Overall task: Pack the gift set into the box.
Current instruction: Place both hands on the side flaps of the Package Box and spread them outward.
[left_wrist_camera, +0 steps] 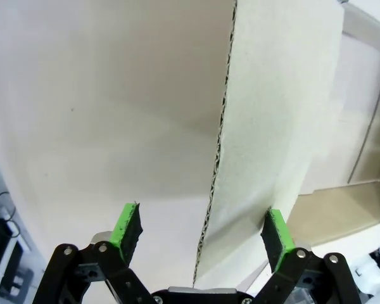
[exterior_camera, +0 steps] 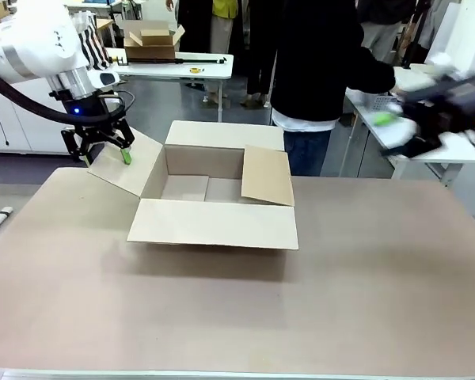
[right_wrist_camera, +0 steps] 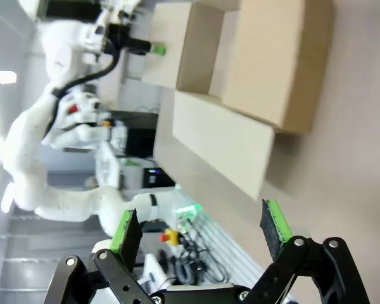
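The box (exterior_camera: 214, 224) is a brown cardboard carton standing open mid-table, its four flaps spread, the right one leaning inward. My left gripper (exterior_camera: 104, 149) is open at the box's left flap (left_wrist_camera: 266, 126), whose free edge runs up between the green pads (left_wrist_camera: 128, 228). My right gripper (exterior_camera: 394, 127) is blurred, raised at the right beyond the table; its wrist view shows it open (right_wrist_camera: 201, 229) and holding nothing, with the box (right_wrist_camera: 240, 63) ahead. I cannot make out the gift set; a white basket (exterior_camera: 378, 101) sits by the person's arm, its contents hidden.
A person in a dark top (exterior_camera: 317, 71) stands behind the box, reaching right toward a white side table (exterior_camera: 427, 154). A smaller carton (exterior_camera: 152, 41) sits on a far table. The brown tabletop (exterior_camera: 364, 269) lies bare in front and to the right.
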### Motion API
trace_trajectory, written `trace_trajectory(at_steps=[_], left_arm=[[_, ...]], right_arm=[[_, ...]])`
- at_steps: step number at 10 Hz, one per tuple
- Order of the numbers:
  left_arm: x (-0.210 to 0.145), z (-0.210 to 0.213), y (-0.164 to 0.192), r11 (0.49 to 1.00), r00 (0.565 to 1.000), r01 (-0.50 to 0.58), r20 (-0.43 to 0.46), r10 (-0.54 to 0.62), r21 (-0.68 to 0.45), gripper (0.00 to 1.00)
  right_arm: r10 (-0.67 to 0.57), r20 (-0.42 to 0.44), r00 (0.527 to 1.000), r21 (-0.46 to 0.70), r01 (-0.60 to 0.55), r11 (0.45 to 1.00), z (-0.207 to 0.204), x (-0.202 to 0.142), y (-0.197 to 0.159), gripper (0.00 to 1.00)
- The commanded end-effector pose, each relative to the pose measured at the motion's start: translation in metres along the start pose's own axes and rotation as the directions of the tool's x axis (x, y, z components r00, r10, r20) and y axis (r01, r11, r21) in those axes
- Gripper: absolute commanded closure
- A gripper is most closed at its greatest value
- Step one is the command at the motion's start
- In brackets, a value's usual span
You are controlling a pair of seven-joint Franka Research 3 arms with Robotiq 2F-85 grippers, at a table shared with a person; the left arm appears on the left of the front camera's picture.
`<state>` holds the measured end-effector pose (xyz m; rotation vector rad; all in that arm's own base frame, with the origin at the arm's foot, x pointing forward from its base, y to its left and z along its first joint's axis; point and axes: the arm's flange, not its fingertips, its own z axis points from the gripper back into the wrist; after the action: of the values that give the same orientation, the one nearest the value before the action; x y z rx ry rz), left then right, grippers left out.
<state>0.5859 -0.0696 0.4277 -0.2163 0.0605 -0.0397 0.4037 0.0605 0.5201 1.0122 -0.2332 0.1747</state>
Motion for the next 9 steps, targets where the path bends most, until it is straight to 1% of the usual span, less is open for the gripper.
trace_trajectory(at_steps=[1, 2, 3, 4, 5, 6, 7, 8, 9], left_arm=[[0.002, 0.001, 0.004, 1.0, 1.0, -0.013, 0.0, 0.013, 0.015, 0.0], [0.002, 0.001, 0.004, 1.0, 1.0, -0.013, 0.0, 0.013, 0.015, 0.0], [0.002, 0.001, 0.004, 1.0, 1.0, -0.013, 0.0, 0.013, 0.015, 0.0], [0.002, 0.001, 0.004, 1.0, 1.0, -0.013, 0.0, 0.013, 0.015, 0.0], [0.002, 0.001, 0.004, 1.0, 1.0, -0.013, 0.0, 0.013, 0.015, 0.0], [0.002, 0.001, 0.004, 1.0, 1.0, -0.013, 0.0, 0.013, 0.015, 0.0], [0.002, 0.001, 0.004, 1.0, 1.0, -0.013, 0.0, 0.013, 0.015, 0.0], [0.002, 0.001, 0.004, 1.0, 1.0, -0.013, 0.0, 0.013, 0.015, 0.0], [0.002, 0.001, 0.004, 1.0, 1.0, -0.013, 0.0, 0.013, 0.015, 0.0]], right_arm=[[0.037, -0.073, 0.997, -0.28, -0.056, 0.958, -0.066, 0.082, 0.068, 0.0], [0.073, -0.134, 0.988, -0.391, -0.121, 0.913, -0.104, 0.094, 0.093, 0.0], [0.107, -0.191, 0.976, -0.459, -0.185, 0.869, -0.142, 0.1, 0.113, 0.0], [0.12, -0.262, 0.957, -0.52, -0.245, 0.818, -0.18, 0.1, 0.124, 0.0], [0.146, -0.281, 0.949, -0.587, -0.29, 0.756, -0.212, 0.096, 0.128, 0.0], [0.173, -0.3, 0.938, -0.63, -0.331, 0.702, -0.243, 0.085, 0.128, 0.0], [0.193, -0.296, 0.935, -0.684, -0.349, 0.641, -0.274, 0.074, 0.119, 0.0], [0.206, -0.301, 0.931, -0.725, -0.364, 0.585, -0.297, 0.063, 0.105, 0.0], [0.262, -0.303, 0.916, -0.728, -0.4, 0.557, -0.309, 0.054, 0.089, 0.0]])
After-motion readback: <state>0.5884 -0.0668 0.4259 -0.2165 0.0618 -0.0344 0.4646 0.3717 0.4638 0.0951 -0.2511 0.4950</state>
